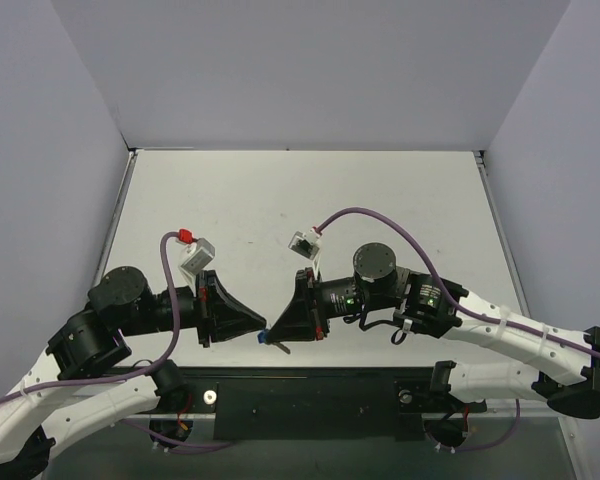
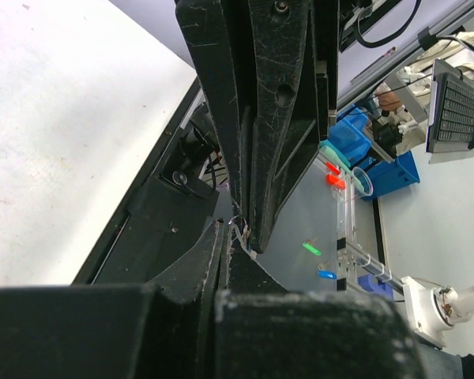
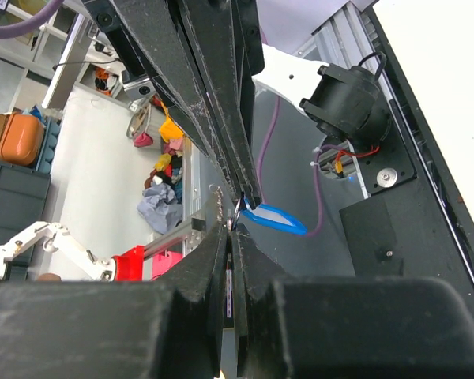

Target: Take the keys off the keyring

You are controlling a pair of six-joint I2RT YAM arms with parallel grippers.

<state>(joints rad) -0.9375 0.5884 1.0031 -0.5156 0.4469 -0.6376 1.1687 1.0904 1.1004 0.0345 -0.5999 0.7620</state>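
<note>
Both grippers meet tip to tip above the table's near edge. My left gripper point(image 1: 264, 332) point(image 2: 225, 230) is shut on the thin ring point(image 2: 238, 223) of the keyring. Its blue tag point(image 1: 261, 338) point(image 3: 275, 219) hangs just under the left fingertips. My right gripper point(image 1: 278, 338) point(image 3: 231, 229) is shut on the key point(image 3: 231, 276), which shows only as a thin metal edge between its fingers. The key's top touches the ring. Whether the key is still threaded on the ring I cannot tell.
The white table point(image 1: 300, 200) lies beyond the grippers, walled at the back and sides. A black base plate point(image 1: 310, 395) runs along the near edge under the arms. A small green tag point(image 2: 311, 249) and a blue shape point(image 2: 325, 274) show on a grey surface in the left wrist view.
</note>
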